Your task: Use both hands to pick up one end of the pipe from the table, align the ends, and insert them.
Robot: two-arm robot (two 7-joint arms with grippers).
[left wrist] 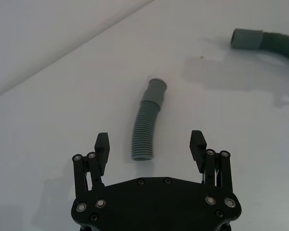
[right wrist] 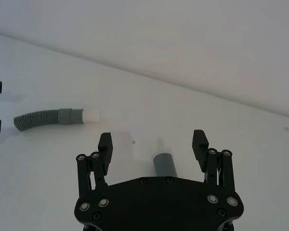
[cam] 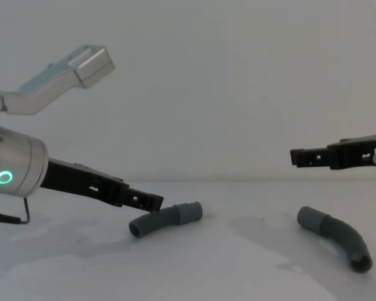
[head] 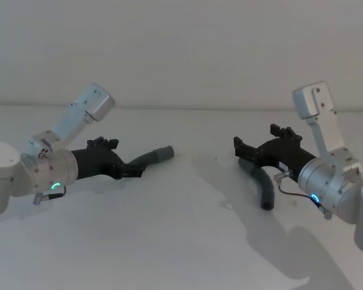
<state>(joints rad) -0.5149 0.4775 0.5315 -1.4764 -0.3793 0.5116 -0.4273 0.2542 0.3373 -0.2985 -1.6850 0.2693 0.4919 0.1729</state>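
Two ribbed dark-grey pipe pieces lie apart on the white table (head: 181,241). The left piece (head: 151,157) (cam: 166,219) points its grey cuff (left wrist: 156,90) toward the middle; the right wrist view shows a whitish tip (right wrist: 90,115) on it. My left gripper (head: 127,160) (left wrist: 150,143) (cam: 151,202) is open, low over that piece's ribbed end, not touching it. The right piece (head: 263,187) (cam: 335,235) curves toward me, its cuff (right wrist: 164,165) below the open right gripper (head: 259,145) (right wrist: 152,144) (cam: 297,157), which hovers well above it.
A plain pale wall rises behind the table's far edge (head: 181,109). A bare stretch of table (cam: 250,232) separates the two pieces. The right piece (left wrist: 262,41) also shows far off in the left wrist view.
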